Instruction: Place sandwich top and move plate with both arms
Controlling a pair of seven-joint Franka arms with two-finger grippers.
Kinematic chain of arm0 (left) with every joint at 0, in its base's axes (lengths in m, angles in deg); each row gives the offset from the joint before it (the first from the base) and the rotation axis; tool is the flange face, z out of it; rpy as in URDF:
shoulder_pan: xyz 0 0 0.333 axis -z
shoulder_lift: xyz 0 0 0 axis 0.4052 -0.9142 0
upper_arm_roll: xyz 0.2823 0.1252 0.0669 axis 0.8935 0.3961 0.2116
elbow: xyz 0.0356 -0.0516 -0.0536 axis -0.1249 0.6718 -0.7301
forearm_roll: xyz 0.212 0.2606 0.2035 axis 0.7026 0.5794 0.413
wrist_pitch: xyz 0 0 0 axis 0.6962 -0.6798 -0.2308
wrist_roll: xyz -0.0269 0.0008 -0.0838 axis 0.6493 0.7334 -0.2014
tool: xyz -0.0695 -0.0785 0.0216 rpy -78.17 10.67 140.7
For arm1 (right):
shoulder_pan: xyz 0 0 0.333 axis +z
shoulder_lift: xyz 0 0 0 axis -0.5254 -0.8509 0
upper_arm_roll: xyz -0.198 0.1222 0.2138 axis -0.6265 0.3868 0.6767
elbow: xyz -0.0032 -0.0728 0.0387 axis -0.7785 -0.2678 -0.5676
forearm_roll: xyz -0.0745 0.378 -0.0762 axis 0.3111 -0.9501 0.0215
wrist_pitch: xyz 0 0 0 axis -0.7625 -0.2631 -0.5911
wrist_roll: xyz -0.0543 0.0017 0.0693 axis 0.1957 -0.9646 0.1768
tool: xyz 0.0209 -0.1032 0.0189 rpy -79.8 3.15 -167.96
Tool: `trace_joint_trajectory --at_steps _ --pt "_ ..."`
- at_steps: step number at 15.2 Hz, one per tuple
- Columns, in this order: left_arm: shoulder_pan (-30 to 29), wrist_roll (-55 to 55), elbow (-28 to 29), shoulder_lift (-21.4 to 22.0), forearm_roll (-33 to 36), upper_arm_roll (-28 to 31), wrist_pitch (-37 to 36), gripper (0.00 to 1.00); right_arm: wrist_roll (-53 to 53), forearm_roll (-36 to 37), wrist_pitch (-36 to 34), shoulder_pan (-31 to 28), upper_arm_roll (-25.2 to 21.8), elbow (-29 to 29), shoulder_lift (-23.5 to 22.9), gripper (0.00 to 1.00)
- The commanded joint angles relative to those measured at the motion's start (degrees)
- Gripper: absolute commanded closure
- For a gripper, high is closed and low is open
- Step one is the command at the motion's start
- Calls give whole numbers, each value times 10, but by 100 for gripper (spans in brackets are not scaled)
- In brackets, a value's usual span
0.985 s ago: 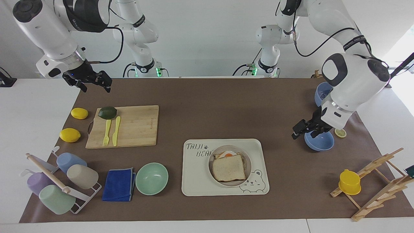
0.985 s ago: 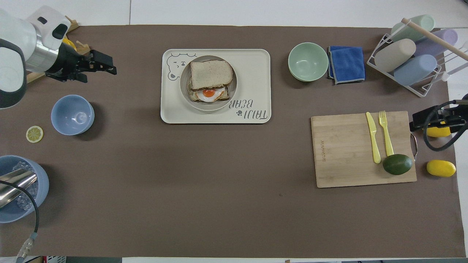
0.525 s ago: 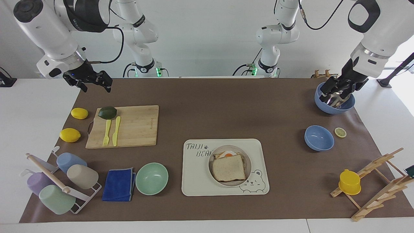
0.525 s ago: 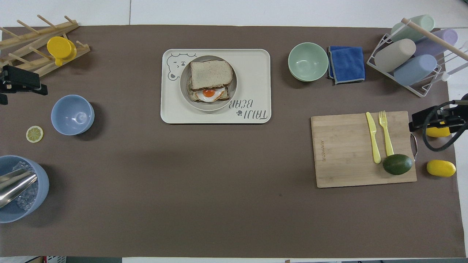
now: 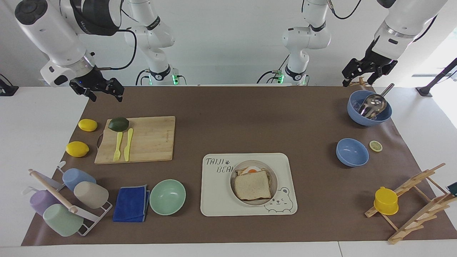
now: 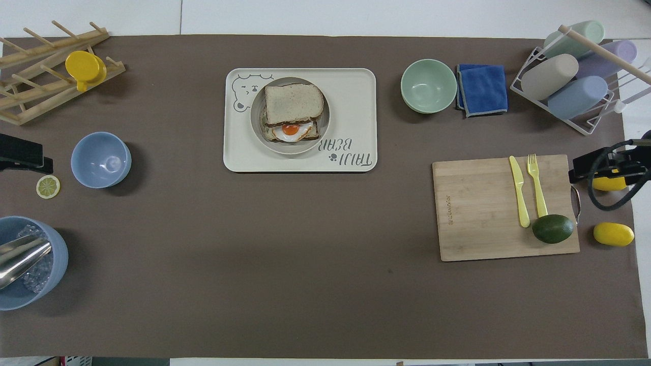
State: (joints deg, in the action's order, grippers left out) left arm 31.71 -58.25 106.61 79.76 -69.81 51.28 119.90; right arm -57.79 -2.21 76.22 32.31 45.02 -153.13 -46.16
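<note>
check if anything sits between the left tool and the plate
The small light blue bowl does. The left tool hangs open by the scoop bowl; bare mat runs from the small bowl to the plate on the tray.

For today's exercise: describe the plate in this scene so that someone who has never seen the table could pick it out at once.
Find the cream rectangular tray with the bear drawing, lying on the brown mat away from the robots. The plate is the small round beige-grey dish on that tray. Unlike the mint green bowl beside the tray, it is shallow and carries the sandwich, the sandwich top lying over an egg slice.
</note>
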Motion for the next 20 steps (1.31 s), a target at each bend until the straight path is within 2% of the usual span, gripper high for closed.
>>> trace_joint_trajectory --at_steps 1,8,11,20 --pt "10 -3 6 -14 8 11 36 0 -11 6 -10 -3 3 -3 8 0" --pt "5 -37 7 -13 12 6 41 0 -11 6 -10 -3 3 -3 9 0" --pt "6 -37 48 -7 12 6 75 0 -11 6 -10 -3 3 -3 9 0" --pt "5 -37 36 -8 8 8 59 0 -12 6 -8 -3 3 -4 9 0"
